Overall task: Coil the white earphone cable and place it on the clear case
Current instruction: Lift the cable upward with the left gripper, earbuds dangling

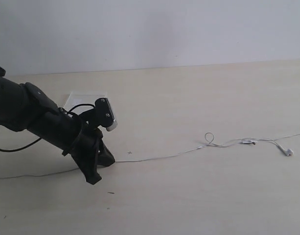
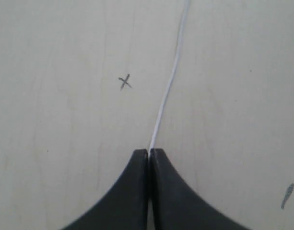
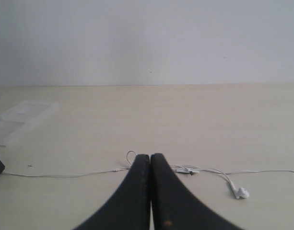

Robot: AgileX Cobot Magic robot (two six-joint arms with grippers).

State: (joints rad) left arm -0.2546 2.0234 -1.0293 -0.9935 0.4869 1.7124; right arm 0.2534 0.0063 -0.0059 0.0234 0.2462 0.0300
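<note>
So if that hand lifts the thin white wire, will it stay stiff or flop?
Probably flops: the white earphone cable lies in loose waves with a loop. So thin, it's likely light and would trail behind the left hand.

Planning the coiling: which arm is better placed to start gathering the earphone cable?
Left: the black left end effector is shut on the thin white earphone cable; the right end effector is shut, empty.

The left arm [image 1: 37,117] hides part of the clear case [image 1: 86,97], and the white earphone cable [image 1: 159,156] leaves both side edges.
</note>
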